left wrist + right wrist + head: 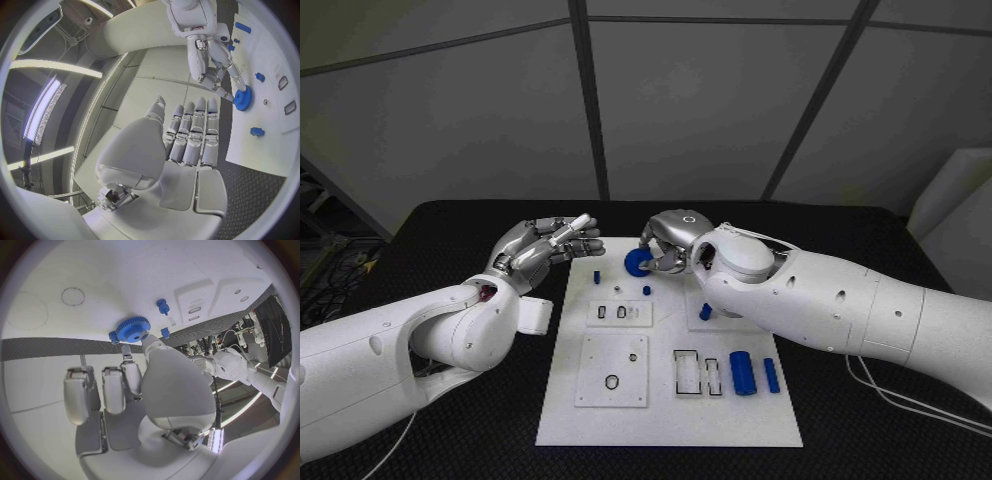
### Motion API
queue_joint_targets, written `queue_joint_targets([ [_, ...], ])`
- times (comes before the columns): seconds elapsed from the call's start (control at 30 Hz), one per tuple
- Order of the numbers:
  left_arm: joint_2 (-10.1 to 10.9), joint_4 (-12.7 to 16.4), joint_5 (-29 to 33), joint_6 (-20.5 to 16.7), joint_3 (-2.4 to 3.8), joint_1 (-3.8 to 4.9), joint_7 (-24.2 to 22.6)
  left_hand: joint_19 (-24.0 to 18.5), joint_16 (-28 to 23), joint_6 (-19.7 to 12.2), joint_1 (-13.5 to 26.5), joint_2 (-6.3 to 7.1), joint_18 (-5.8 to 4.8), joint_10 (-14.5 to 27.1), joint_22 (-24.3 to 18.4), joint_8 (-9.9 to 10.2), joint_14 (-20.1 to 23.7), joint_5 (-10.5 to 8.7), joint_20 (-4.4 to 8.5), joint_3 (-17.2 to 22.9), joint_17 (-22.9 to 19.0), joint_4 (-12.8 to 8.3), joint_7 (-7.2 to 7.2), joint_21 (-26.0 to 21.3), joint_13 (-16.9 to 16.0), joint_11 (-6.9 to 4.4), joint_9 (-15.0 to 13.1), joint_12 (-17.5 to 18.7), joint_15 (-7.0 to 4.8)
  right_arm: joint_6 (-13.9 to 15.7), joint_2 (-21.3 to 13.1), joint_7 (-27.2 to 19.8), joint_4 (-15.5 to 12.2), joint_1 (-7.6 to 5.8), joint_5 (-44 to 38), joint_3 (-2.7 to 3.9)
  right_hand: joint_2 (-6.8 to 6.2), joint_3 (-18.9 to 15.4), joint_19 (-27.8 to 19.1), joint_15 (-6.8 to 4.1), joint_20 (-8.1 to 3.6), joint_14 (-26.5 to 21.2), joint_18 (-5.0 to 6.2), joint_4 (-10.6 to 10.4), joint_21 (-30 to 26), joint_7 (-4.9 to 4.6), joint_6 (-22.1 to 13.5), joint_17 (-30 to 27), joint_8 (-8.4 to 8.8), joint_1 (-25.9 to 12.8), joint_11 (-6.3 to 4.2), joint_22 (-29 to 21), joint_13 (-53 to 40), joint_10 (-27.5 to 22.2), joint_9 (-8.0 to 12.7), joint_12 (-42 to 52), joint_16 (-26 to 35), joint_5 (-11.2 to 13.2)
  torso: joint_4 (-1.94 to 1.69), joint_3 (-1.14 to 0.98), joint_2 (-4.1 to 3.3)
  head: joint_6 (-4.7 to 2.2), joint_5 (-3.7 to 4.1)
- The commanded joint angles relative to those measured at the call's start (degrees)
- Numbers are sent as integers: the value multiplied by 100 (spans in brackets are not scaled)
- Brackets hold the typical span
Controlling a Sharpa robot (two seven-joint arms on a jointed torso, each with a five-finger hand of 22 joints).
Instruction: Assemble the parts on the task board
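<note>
A black, finely textured bench (459,420) carries the things. A flat white rectangular task board (589,425) lies directly on its middle. A thin white cable (913,400) trails across the bench surface just beside the board's right edge.

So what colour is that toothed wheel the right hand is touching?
Blue. The gear at the right hand's fingertips shows best in the right wrist view.

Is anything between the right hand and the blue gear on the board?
Nothing visible. The right hand already has its fingertips on the blue gear at the far end of the task board. The left hand is off the board's left edge, holding nothing.
</note>
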State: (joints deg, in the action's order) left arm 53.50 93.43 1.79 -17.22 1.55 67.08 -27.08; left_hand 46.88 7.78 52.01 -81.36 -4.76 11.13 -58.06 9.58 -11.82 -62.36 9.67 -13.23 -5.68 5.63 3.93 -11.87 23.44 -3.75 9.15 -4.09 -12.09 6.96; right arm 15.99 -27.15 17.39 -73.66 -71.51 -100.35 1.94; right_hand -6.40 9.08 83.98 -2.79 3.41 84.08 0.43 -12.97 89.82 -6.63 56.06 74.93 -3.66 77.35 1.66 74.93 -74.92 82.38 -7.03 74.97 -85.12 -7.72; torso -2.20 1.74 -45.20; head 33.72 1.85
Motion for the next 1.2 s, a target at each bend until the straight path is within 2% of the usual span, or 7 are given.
queue_joint_targets([
  [0.03,2,9,8,68,6,6,-15,-8,-15,48,56,-16,-72,-21,-7,36,3,-18,-22,-41,-7,-4,-7,-29,4,-1,9,39,24,-36,8,-4,3,-12,46,1,-117,-43,602,58,70,358,-43,-67,18,-32,-196,436,22,-45,41,1507,-121,-37,59,-72,23,12,-2,-1,-2,2,1],
  [0.17,3,6,8,66,6,6,-13,-8,-15,48,56,-16,-72,-21,-7,36,3,-18,-22,-41,-7,-4,-7,-29,4,-1,9,39,24,-47,-1,-34,2,-12,121,0,-243,-86,602,87,103,356,-43,-267,18,-64,-340,432,10,-181,75,1507,-104,-52,121,-102,28,53,-5,0,1,3,6],
  [0.23,4,6,8,64,6,6,-11,-8,-15,48,56,-16,-72,-21,-7,36,3,-18,-22,-41,-7,-4,-7,-29,4,-1,9,39,24,-67,-7,-55,-3,-12,175,0,-265,-94,602,94,112,359,-43,-359,18,-69,-347,442,1,-259,81,1507,-117,-43,135,-89,24,65,-3,-1,-1,1,0],
  [0.7,9,12,8,59,6,7,2,-6,-38,48,54,-24,-71,-23,-16,54,-2,-24,-25,-56,-7,-22,-10,-34,5,2,11,62,27,-389,-24,-189,18,-13,651,-2,4,-33,602,71,100,376,-43,-381,18,-25,-116,517,-37,-809,51,1507,-265,38,148,68,-10,1,-8,6,1,17,0],
  [0.83,10,11,8,57,6,7,7,-6,-41,46,55,-22,-71,-23,-18,57,-3,-25,-25,-60,-7,-25,-12,-34,5,3,11,66,27,-432,-11,-187,59,-13,812,-4,95,-8,602,73,98,383,-43,-374,18,-36,-222,548,15,-957,54,1507,-302,54,197,105,-25,-26,-7,2,-2,25,-16],
  [1.03,15,7,8,51,6,7,9,-6,-41,46,55,-22,-71,-23,-18,57,-3,-25,-25,-60,-7,-25,-12,-34,5,3,11,66,27,-433,-15,-131,100,-13,906,-9,69,39,602,60,88,394,-43,-360,18,-50,-804,599,40,-969,36,1507,-363,84,337,170,-50,-41,-8,3,1,29,-24],
  [1.2,19,-2,8,48,6,8,8,-6,-41,46,55,-22,-71,-23,-18,57,-3,-25,-25,-60,-7,-25,-12,-34,5,3,11,66,27,-394,-45,-114,76,-13,911,-11,22,66,602,68,90,399,-43,-337,18,-55,-809,622,22,-895,50,1507,-398,103,342,208,-62,-49,3,0,0,31,-31],
])
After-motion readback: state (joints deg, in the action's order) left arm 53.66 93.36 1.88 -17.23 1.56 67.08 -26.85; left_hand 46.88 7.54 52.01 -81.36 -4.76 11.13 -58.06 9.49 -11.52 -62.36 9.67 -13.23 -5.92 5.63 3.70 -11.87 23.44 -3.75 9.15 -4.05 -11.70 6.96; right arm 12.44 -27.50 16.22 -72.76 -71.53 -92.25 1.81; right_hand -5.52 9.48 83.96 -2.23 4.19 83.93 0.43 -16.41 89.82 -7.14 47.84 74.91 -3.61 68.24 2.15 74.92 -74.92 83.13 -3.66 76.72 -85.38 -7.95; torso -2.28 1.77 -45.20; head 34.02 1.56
